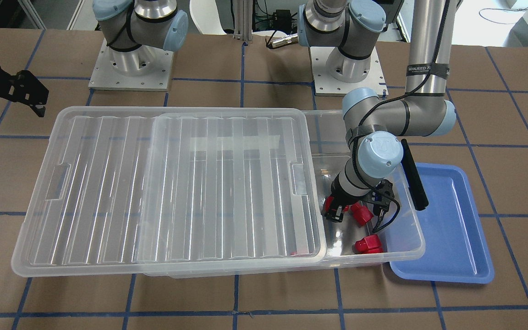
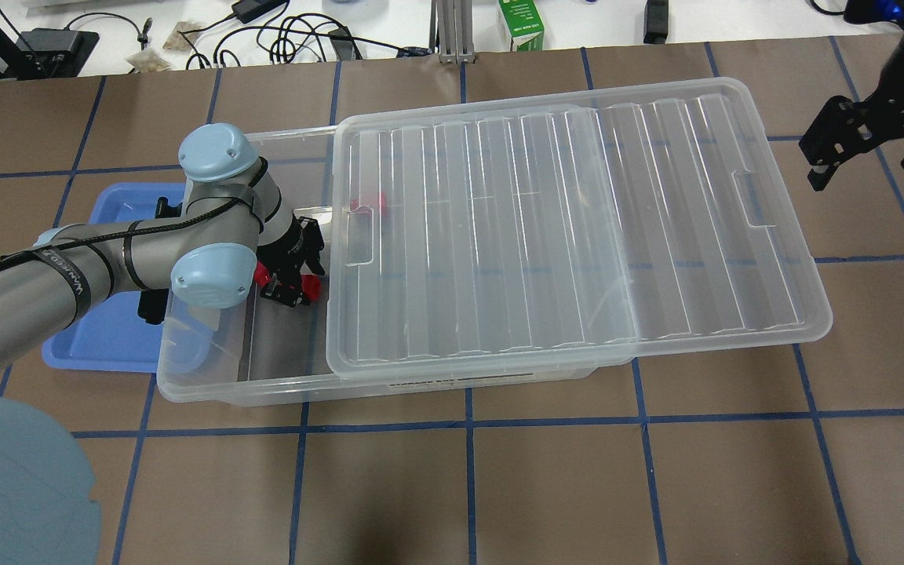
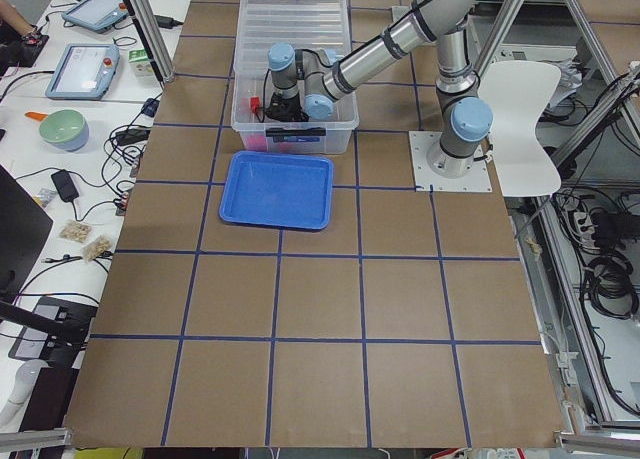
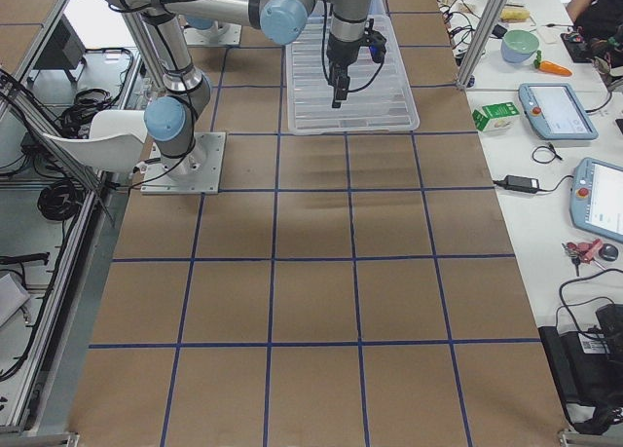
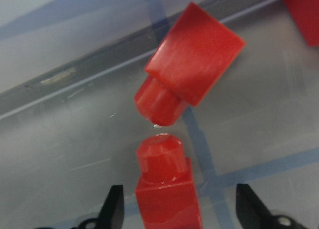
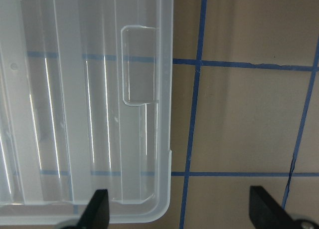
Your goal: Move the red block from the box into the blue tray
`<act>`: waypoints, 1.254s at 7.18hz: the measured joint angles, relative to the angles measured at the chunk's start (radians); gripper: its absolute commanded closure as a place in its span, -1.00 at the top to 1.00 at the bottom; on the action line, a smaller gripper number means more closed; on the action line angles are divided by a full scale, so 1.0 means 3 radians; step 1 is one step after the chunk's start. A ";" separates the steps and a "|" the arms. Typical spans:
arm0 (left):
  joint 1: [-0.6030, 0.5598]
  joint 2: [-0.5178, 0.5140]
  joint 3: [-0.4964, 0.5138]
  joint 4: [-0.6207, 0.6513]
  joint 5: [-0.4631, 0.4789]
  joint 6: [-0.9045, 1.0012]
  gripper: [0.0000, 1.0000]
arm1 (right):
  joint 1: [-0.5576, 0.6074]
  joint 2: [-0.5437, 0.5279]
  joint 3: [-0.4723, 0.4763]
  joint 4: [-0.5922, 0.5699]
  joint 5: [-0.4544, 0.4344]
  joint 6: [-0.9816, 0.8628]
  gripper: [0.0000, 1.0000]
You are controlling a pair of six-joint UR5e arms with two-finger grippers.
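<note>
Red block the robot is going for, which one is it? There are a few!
Find the big clear box, then its uncovered end beside the blue tray. The left gripper reaches down there, where several red blocks lie. Yours is the red block between its open fingers, stub almost touching a tilted neighbour's stub.
</note>
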 measured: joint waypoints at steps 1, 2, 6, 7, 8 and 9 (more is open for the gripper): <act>0.0002 0.0014 0.0014 0.0016 0.0009 0.0019 -1.00 | 0.0000 -0.0005 0.0001 0.0026 -0.0001 0.0006 1.00; 0.0002 0.0054 0.0039 0.0023 0.0017 0.0030 -1.00 | -0.0001 -0.0005 0.0002 0.0042 0.0000 0.0007 1.00; -0.0002 0.0438 0.0283 -0.0227 0.0023 0.0086 -1.00 | -0.0015 0.0007 0.0001 0.0048 -0.0008 0.0007 1.00; 0.0014 0.0542 0.0415 -0.0467 0.0024 0.0210 -1.00 | -0.0046 0.0014 0.0001 0.0025 -0.0003 -0.0025 1.00; 0.0063 0.0629 0.0617 -0.0792 0.0026 0.0387 -1.00 | -0.0124 0.0058 0.0004 -0.0005 0.0002 -0.0095 1.00; 0.0176 0.0694 0.0871 -0.1182 0.0026 0.0628 -1.00 | -0.0225 0.0173 0.0013 -0.0094 0.0006 -0.0168 1.00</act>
